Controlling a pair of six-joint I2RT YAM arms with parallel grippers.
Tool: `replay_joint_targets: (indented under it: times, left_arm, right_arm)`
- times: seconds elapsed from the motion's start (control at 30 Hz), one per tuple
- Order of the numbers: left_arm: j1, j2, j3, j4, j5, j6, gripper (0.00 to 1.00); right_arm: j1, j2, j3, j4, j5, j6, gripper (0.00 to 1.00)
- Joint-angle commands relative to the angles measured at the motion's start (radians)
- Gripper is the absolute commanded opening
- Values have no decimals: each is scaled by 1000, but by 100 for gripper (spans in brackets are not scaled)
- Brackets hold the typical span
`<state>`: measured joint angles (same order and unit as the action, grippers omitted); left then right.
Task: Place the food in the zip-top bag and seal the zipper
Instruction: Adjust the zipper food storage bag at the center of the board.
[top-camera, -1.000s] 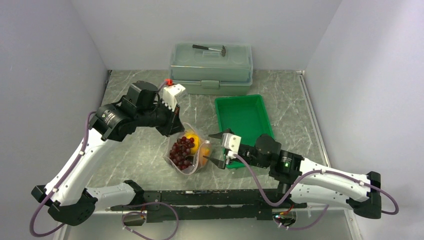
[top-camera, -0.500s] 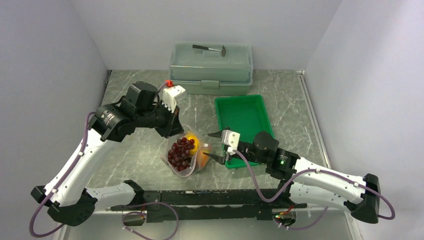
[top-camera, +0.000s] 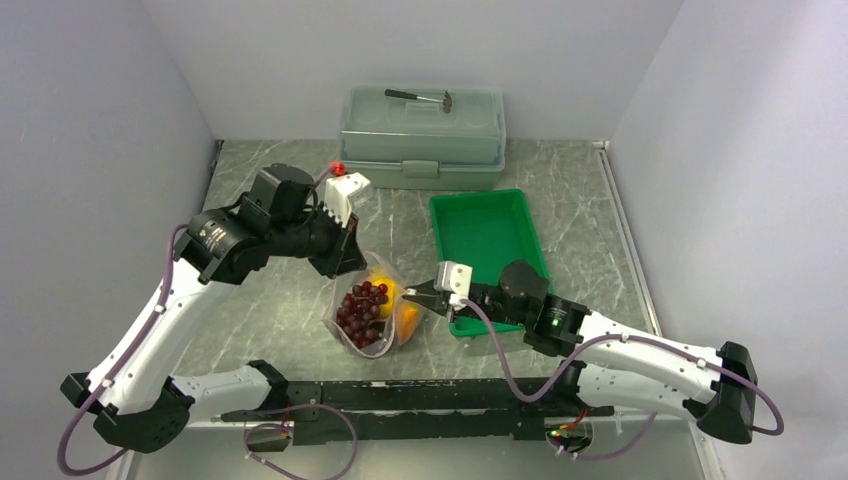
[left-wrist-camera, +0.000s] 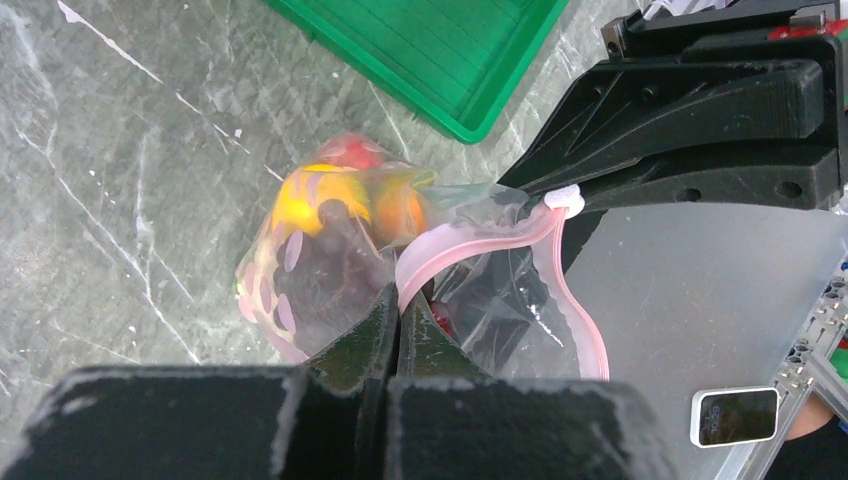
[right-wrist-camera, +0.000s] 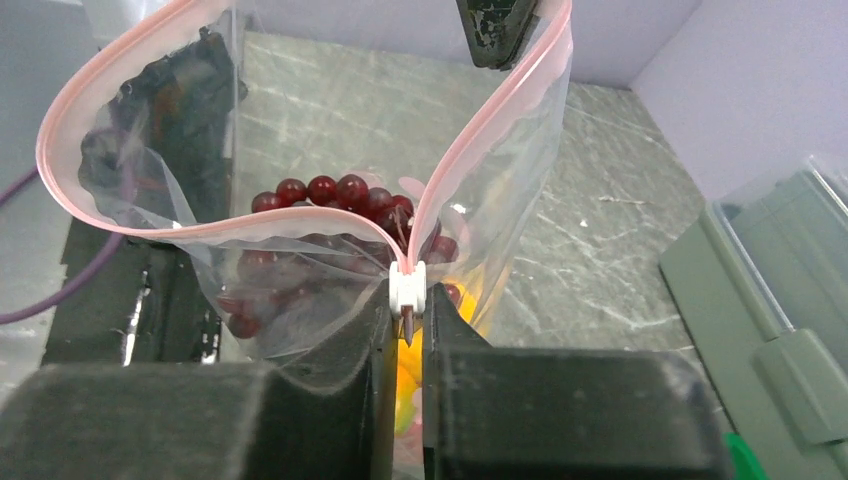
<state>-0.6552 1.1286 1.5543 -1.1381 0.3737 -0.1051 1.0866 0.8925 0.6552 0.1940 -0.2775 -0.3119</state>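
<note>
Left gripper (left-wrist-camera: 399, 305): fingers pressed together, pinching the pink zipper strip (left-wrist-camera: 480, 240) of the bag (top-camera: 368, 318) at one side of its mouth. Right gripper (right-wrist-camera: 407, 322): fingers nearly closed, clamped on the bag's corner, with the white slider (right-wrist-camera: 407, 285) right at the fingertips. Between the two grips the mouth gapes in a loop. Grapes (right-wrist-camera: 322, 190) and an orange fruit (left-wrist-camera: 318, 197) sit inside, below both sets of fingers. Green tray (top-camera: 485, 225) lies just beside the right fingers.
</note>
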Motion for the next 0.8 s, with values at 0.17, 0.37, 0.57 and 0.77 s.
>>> replay_joint_targets:
  times: [0.17, 0.37, 0.57, 0.77]
  left_arm:
    - [4, -22, 38, 44, 28, 18, 0]
    - [3, -24, 6, 35, -29, 0, 17]
    - [4, -50, -7, 44, -76, -4, 45]
    - [3, -87, 35, 71, -74, 6, 51]
  right_arm:
    - [-7, -16, 17, 60, -18, -3, 0]
    - [-7, -25, 53, 14, -14, -11, 0]
    - [-7, -25, 123, -83, -3, -28, 0]
    - [-7, -8, 235, -213, -27, -53, 0]
